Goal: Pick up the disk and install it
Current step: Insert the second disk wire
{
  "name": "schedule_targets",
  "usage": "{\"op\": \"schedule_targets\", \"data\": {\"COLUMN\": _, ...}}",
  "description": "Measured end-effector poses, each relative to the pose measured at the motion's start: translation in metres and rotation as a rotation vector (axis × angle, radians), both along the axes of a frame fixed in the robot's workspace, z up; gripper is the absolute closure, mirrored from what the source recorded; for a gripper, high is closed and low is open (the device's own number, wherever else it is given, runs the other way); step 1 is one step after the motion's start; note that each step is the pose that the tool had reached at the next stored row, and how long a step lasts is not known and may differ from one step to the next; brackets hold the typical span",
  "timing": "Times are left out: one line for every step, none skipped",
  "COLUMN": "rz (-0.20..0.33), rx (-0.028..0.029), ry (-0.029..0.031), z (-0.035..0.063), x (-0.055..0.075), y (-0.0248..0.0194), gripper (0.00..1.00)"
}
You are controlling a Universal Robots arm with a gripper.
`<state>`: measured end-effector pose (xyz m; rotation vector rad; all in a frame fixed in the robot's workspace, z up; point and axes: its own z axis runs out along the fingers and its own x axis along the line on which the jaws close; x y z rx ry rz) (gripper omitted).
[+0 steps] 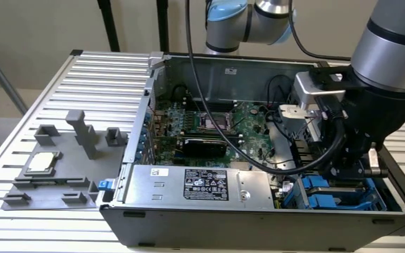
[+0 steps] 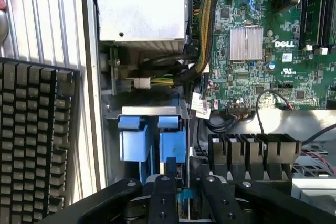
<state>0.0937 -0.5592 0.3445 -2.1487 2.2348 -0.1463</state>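
- The disk (image 2: 181, 195), seen edge-on as a thin blue-edged slab, stands upright between the gripper (image 2: 184, 192) fingers in the wrist view; it sits low in the drive bay at the front corner of the computer case (image 1: 259, 211), on the exterior view's right.
- The gripper's black fingers (image 2: 163, 198) are pressed in on either side of the disk, pinching it.
- Just beyond the disk in the wrist view are two blue carrier tabs (image 2: 152, 140), side by side in the bay under a grey metal lip.
- In the exterior view the blue drive bay (image 1: 336, 192) shows beneath the arm (image 1: 392, 63), which reaches down into the case there.
- The case lies open on a slatted metal table (image 1: 97, 74). Along its near side is a large silver box (image 1: 202, 184) with a black label.
- Deeper in the case lies the green motherboard (image 1: 217, 126), with a square processor socket (image 1: 213, 120) near its middle and black cables (image 1: 259, 163) trailing across it.
- In the wrist view the board carries a ribbed silver heatsink (image 2: 247, 43) and a bundle of sleeved cables (image 2: 205, 24) running beside the silver box.
- Outside the case, to the exterior view's left, a grey fixture tray (image 1: 55, 179) rests on the table; a small square silver chip (image 1: 40, 162) lies in one of its holders, and grey upright posts (image 1: 83, 132) rise behind it.
- A dark keyboard (image 2: 31, 140) lies outside the case wall in the wrist view.
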Motion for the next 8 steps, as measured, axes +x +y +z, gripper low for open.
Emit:
{"op": "schedule_targets", "data": {"rz": 0.000, "rx": 0.0011, "ry": -0.0004, "z": -0.0001, "x": -0.0015, "y": 0.0000, "gripper": 0.75}}
{"op": "schedule_targets", "data": {"rz": 0.000, "rx": 0.0012, "ry": -0.0006, "z": -0.0001, "x": -0.0016, "y": 0.0000, "gripper": 0.75}}
{"op": "schedule_targets", "data": {"rz": 0.000, "rx": 0.0012, "ry": -0.0006, "z": -0.0002, "x": -0.0016, "y": 0.0000, "gripper": 0.75}}
{"op": "schedule_targets", "data": {"rz": 0.000, "rx": 0.0012, "ry": -0.0006, "z": -0.0001, "x": -0.0017, "y": 0.0000, "gripper": 0.75}}
{"op": "schedule_targets", "data": {"rz": 0.000, "rx": 0.0011, "ry": -0.0005, "z": -0.0001, "x": -0.0017, "y": 0.0000, "gripper": 0.75}}
{"op": "schedule_targets", "data": {"rz": 0.000, "rx": 0.0011, "ry": -0.0006, "z": -0.0001, "x": -0.0016, "y": 0.0000, "gripper": 0.75}}
{"op": "schedule_targets", "data": {"rz": 0.000, "rx": 0.0010, "ry": -0.0005, "z": -0.0001, "x": -0.0017, "y": 0.0000, "gripper": 0.75}}
{"op": "schedule_targets", "data": {"rz": 0.000, "rx": 0.0011, "ry": -0.0006, "z": -0.0001, "x": -0.0016, "y": 0.0000, "gripper": 0.75}}
